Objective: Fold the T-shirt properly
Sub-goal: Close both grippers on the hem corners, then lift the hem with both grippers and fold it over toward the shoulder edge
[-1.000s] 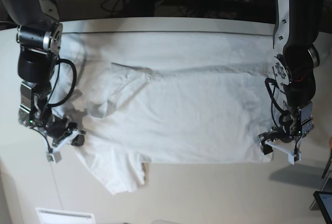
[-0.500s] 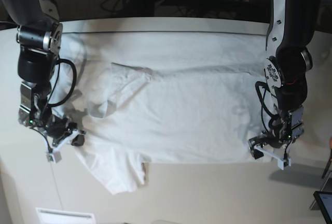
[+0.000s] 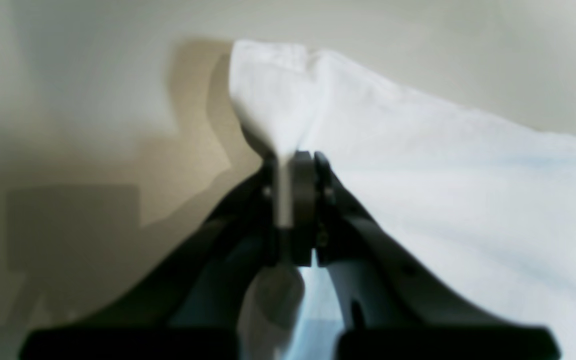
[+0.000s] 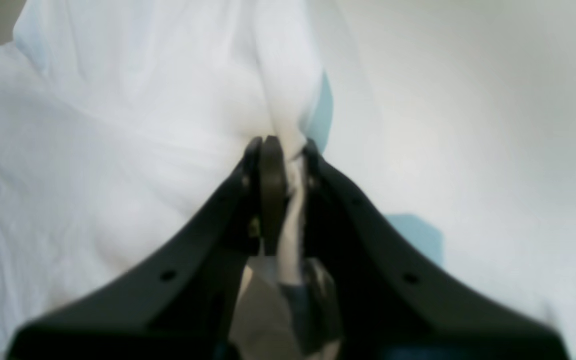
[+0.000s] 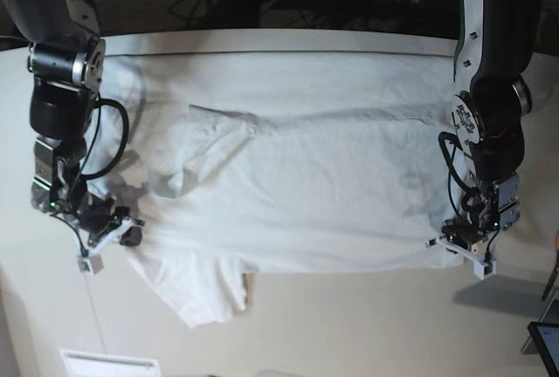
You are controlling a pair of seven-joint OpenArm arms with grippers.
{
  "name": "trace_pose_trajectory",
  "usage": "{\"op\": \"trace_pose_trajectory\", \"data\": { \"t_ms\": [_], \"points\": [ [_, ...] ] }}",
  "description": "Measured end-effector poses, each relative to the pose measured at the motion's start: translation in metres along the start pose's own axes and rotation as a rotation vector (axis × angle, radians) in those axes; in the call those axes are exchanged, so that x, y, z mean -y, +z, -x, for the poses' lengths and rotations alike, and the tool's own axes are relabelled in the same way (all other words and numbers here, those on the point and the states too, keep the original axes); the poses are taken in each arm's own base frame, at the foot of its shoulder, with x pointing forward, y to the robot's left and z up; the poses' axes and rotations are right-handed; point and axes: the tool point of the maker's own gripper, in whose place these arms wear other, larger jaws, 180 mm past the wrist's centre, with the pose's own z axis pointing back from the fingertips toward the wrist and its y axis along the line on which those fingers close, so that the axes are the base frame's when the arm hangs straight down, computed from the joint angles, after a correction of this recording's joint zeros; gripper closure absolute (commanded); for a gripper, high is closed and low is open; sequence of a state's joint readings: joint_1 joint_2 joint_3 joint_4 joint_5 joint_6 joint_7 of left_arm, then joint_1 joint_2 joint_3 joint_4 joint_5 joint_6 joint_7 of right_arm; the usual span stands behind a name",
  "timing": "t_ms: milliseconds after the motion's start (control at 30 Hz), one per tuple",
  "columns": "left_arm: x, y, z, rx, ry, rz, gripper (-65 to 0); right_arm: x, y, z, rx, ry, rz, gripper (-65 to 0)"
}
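**Both grippers clamped on shirt edges**

Reaching down at opposite ends of the table point(image 5: 349, 316). Left gripper point(image 5: 463, 250) pinched shut on a corner of the T-shirt point(image 5: 297, 194). Right gripper point(image 5: 109, 233) likewise closed on cloth. T-shirt spread flat across table, wrinkled.

No legible text anywhere.

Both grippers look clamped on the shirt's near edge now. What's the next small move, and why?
Probably lift both arms a little, together. The left gripper has shut on a pinch of the T-shirt at its sleeve end, and the right gripper pinches cloth at the hem corner. The shirt lies spread flat on the table, so raising the near edge evenly should start the fold.
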State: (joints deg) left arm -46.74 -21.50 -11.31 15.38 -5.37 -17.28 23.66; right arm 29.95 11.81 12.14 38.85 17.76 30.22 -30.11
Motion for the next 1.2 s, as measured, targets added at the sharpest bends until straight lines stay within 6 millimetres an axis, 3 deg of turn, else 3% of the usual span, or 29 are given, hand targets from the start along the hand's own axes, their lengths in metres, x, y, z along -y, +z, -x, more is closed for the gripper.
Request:
{"op": "trace_pose_trajectory", "data": {
  "t_ms": [133,267,467,733,867,1200],
  "points": [
    [-0.005,0.007,-0.016,0.032,-0.04,-0.009,0.0,0.0,-0.001,-0.002,0.029,-0.003,0.002,-0.7],
    [-0.006,0.019,-0.017,0.014,-0.123,0.008,0.0,-0.002,-0.001,-0.004,0.034,-0.001,0.0,-0.7],
    [-0.004,0.036,-0.024,0.014,-0.217,0.009,0.0,-0.007,0.006,-0.027,0.071,0.051,0.006,-0.7],
    [-0.009,0.047,-0.014,0.0,-0.263,-0.013,0.0,-0.007,0.011,-0.032,0.067,0.068,0.01,-0.7],
    [-0.002,0.059,-0.021,0.022,-0.335,0.005,0.0,0.006,0.02,-0.03,0.073,0.0,0.016,-0.7],
    [0.002,0.084,-0.01,-0.004,-0.463,-0.008,0.0,0.004,0.043,-0.034,0.021,0.104,0.035,-0.7]
  ]
}}
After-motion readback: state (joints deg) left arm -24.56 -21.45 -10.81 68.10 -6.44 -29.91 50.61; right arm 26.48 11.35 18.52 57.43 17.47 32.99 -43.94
